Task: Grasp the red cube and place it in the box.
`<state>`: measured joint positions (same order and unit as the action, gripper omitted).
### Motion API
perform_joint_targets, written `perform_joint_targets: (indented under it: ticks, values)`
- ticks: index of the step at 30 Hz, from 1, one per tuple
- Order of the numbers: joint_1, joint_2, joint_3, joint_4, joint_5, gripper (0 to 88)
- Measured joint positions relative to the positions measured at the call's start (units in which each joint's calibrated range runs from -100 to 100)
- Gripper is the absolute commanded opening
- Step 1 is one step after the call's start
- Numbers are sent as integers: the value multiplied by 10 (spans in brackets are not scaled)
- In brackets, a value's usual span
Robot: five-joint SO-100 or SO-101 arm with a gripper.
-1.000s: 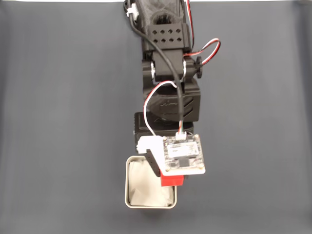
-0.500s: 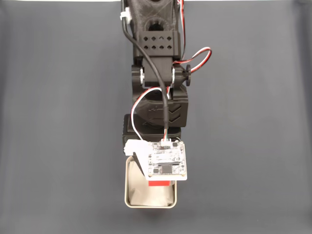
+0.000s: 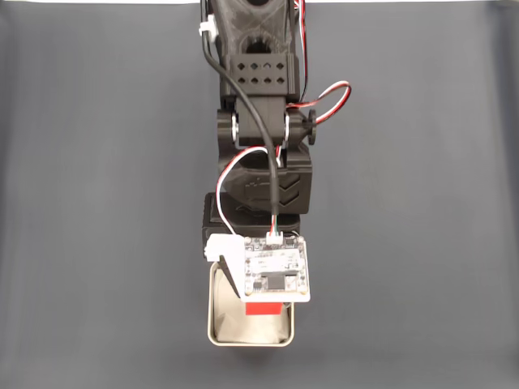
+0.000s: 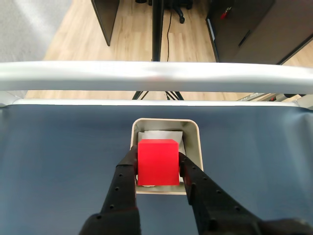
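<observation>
Dark blue-grey matting [image 4: 58, 161] is covering the table beneath me, and in the wrist view a pale rail [image 4: 156, 76] is edging its far side, with wooden flooring [image 4: 132, 29] and dark furniture legs lying beyond that.

My gripper [image 4: 157, 164] is pinching the red cube [image 4: 157, 161], one black finger [image 4: 124, 178] pressing against its left face and the other against its right face as the wrist view shows them. I am holding the cube level, with its top and near faces showing plainly between my fingers.

Directly under my fingertips the box [image 4: 194, 128] is sitting on the matting, its rounded grey rim framing the cube on the far side and on both flanks, and its white crinkled lining is peeking out past the cube's far edge. I cannot tell whether the cube is touching the lining or hanging just above it.

From the fixed view, my arm [image 3: 258, 162] is reaching down the picture, the white camera board [image 3: 276, 271] on my wrist is hiding most of the gripper, and a strip of the cube [image 3: 263, 309] is showing just below it, inside the box's outline [image 3: 212, 308].
</observation>
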<state>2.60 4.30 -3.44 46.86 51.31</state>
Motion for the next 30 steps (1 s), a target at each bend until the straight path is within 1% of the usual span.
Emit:
perform_joint_targets:
  ticks: [17, 19, 21, 25, 27, 30]
  values:
    - [0, 1, -9, -6, 0, 42]
    - [1, 1, -9, -6, 0, 55]
    - [4, 6, -9, -13, 0, 104]
    - [6, 10, -9, -24, 0, 307]
    - [6, 9, -10, -25, 0, 352]
    - [8, 9, -11, -25, 0, 385]
